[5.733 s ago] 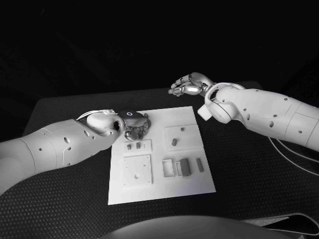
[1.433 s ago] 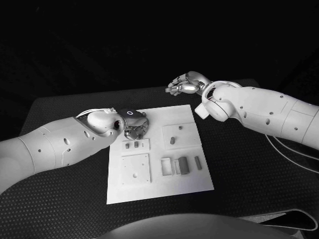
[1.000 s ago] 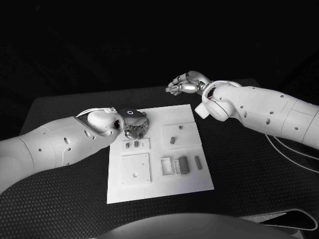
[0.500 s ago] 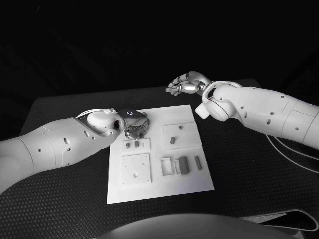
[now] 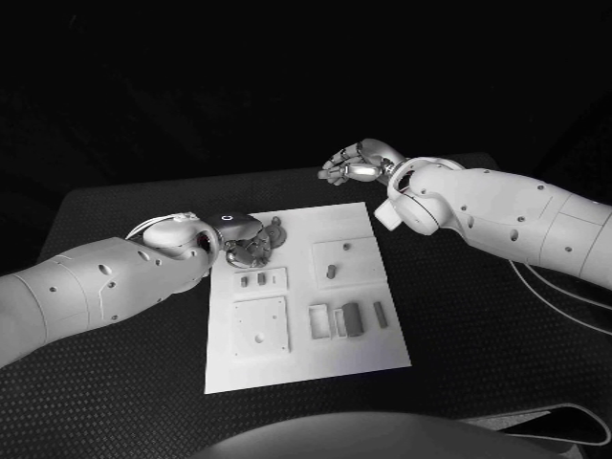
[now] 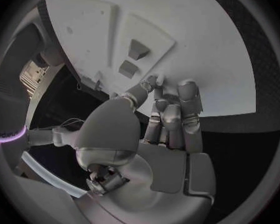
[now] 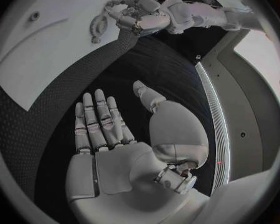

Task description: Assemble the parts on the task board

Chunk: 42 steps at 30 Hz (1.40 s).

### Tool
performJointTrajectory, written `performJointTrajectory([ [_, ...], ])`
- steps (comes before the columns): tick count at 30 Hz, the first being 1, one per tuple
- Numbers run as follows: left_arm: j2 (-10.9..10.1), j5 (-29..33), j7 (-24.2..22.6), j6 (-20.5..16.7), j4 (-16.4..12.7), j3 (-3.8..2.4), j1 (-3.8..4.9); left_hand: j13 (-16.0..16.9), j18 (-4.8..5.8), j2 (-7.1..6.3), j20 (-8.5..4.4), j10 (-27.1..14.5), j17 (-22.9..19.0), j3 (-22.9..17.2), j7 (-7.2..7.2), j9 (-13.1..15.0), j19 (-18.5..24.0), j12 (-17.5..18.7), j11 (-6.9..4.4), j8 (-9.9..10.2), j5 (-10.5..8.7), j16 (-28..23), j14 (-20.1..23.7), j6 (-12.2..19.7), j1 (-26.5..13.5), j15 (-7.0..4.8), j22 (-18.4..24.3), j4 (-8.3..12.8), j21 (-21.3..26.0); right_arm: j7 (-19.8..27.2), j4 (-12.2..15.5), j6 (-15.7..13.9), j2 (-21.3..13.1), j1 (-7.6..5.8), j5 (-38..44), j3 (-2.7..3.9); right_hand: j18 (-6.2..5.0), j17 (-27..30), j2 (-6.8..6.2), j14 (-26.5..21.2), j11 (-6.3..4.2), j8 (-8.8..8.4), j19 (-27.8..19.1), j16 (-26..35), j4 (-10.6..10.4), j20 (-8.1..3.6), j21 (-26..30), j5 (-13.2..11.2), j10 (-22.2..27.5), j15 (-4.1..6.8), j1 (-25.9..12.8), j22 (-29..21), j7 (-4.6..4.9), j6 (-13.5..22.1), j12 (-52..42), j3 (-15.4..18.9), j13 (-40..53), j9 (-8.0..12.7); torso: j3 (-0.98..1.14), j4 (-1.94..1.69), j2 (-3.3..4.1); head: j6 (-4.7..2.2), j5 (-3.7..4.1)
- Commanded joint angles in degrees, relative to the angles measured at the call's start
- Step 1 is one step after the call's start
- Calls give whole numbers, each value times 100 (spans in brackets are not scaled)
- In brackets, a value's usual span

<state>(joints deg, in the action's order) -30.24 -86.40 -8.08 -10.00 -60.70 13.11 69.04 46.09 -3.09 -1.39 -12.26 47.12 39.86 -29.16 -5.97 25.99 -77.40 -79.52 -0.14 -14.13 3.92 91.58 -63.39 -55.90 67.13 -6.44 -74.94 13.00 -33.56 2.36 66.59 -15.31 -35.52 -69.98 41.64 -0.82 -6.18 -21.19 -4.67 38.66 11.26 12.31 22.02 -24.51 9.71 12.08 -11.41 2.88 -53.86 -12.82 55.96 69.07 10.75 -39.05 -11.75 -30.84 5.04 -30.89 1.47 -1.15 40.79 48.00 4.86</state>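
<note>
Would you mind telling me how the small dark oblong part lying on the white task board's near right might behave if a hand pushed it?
The small dark oblong part lies flat, so it would probably slide, not roll. It looks rigid and light.

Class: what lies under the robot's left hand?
The white board's far left corner. In the wrist view the fingers of the left hand are a little above its surface; any part directly beneath them is hidden.

The left hand (image 6: 168,129) reaches over the white task board (image 6: 202,40), its fingers (image 6: 190,97) held close together with the tips a little above the board's surface. Just beyond the fingertips, two small grey parts (image 6: 132,57) sit on a raised oblong plate (image 6: 146,42). Black table (image 6: 264,79) shows past the board's edge.
</note>
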Motion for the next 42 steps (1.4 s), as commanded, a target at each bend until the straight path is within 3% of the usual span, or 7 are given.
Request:
performJointTrajectory([
  [1,-42,1018,-184,-268,49,-15,12,-9,-270,32,10,30,1,-48,-32,7,-22,-5,4,-24,-5,-8,-37,5,12,6,-111,3,-9,33,3,55,-3,3,4,1,34,5,-8,40,-9,14,36,35,-33,16,36,-10,-39,-3,-32,10,348,44,34,11,-8,6,-4,-6,-1,0,4],
  [7,-161,1952,-365,-368,16,-38,13,-25,-281,15,26,21,4,-43,-45,-2,-15,2,18,-9,-18,-23,-33,42,-29,19,-113,7,-9,30,-3,55,2,3,4,1,34,5,-10,40,-9,15,36,35,-33,16,38,-10,-39,-3,-30,11,348,44,34,11,-10,7,6,8,1,-22,-73],
  [10,-237,2564,-412,-269,-21,-66,12,-32,-288,19,34,12,7,-29,-50,-4,-8,4,22,-9,-47,-33,-27,51,-59,25,-115,10,-8,32,-7,48,-2,3,4,1,34,5,-11,40,-9,15,36,35,-33,16,39,-10,-39,-3,-29,12,348,44,34,11,-10,7,2,2,1,-26,-49],
  [13,-306,2669,-459,-344,-63,-75,9,-35,-292,29,36,9,10,-24,-52,-5,-7,2,24,-7,-52,-35,-25,59,-70,26,-117,15,-10,32,0,49,-10,3,4,0,34,5,-12,40,-9,16,36,36,-33,16,40,-10,-40,-3,-29,12,348,44,35,12,-12,8,-1,-5,-1,-21,-46],
  [25,-480,3861,-527,200,-182,-78,9,-39,-303,58,42,-1,17,-3,-49,-4,-2,-9,23,-13,-57,-42,-21,63,-97,27,-124,41,-20,31,4,45,-18,3,4,0,33,5,-13,40,-9,18,37,37,-34,17,44,-10,-41,-3,-27,15,349,45,35,12,-16,10,-1,-4,-2,-38,-76],
  [33,-465,3889,-528,344,-131,-69,-20,-39,-308,67,44,-16,23,26,-44,-3,12,-23,19,-20,-64,-48,-12,67,-122,24,-131,78,-33,33,8,50,-19,3,4,0,33,5,-14,40,-9,19,38,37,-36,18,47,-10,-41,-3,-26,17,349,45,36,13,-18,11,1,-5,0,-38,-85],
  [42,-385,3310,-610,281,-49,-65,-121,-41,-314,55,42,-26,29,42,-40,-3,16,-35,15,-25,-65,-54,-5,72,-125,20,-134,120,-52,34,2,49,-10,6,4,0,32,5,-14,40,-8,20,39,38,-38,18,50,-10,-42,-4,-26,19,349,46,36,13,-22,13,-2,4,-1,-29,-89],
])
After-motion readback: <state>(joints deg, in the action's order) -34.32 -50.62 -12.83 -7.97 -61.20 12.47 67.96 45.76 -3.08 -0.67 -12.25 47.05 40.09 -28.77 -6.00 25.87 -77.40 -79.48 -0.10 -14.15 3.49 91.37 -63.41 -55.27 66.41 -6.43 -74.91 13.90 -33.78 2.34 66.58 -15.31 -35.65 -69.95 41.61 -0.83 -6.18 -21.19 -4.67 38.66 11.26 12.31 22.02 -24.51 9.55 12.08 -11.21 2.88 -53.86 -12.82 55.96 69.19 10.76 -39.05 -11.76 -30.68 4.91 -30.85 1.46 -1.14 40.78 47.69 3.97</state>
